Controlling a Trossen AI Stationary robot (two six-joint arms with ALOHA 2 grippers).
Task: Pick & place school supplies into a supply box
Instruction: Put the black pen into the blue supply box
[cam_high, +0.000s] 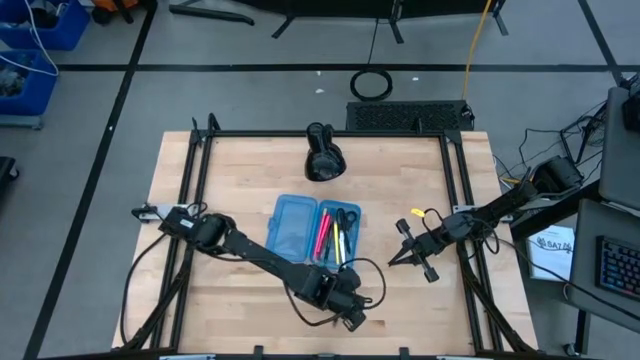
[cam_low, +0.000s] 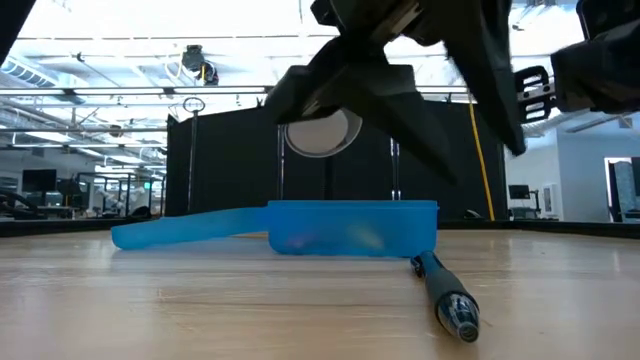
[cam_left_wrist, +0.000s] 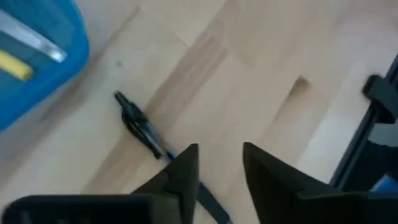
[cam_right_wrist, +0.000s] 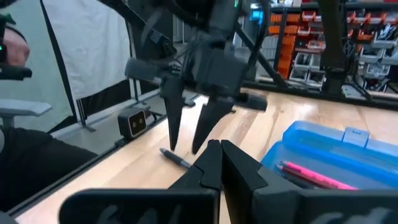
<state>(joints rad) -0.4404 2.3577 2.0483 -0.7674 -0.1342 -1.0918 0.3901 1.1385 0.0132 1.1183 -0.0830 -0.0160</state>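
Note:
The translucent blue supply box (cam_high: 297, 228) lies open on the table's middle. Pink, yellow and dark pens (cam_high: 336, 238) lie in its right half. One black pen (cam_left_wrist: 139, 122) lies flat on the wood near the table's near edge, in front of the box (cam_low: 350, 226). My left gripper (cam_left_wrist: 219, 163) is open and points down over this pen's end without touching it; the right wrist view shows it (cam_right_wrist: 185, 148) above the pen (cam_right_wrist: 177, 159). My right gripper (cam_high: 393, 262) is shut on nothing, hovering right of the box. The scissors lie beside the pens in the box.
A bulky black lamp-like object (cam_high: 323, 156) stands beyond the box near the far edge. Black frame rails (cam_high: 195, 200) run along the table's left and right sides. A black cable (cam_high: 372, 290) loops by the left wrist. Bare wood lies left of the box.

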